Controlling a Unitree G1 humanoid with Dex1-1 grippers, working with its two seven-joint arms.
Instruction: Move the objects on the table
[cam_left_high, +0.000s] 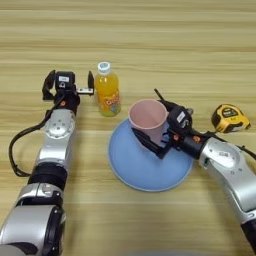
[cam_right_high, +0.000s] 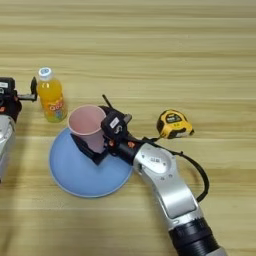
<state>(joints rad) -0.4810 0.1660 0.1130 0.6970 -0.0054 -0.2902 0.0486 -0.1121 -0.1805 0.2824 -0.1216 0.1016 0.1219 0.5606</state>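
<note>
The right gripper was open around the pink cup, which stood upright on the blue plate in the middle of the table. The left gripper stood spread wide just left of the juice bottle, not touching it. The tape measure lay to the plate's right.
</note>
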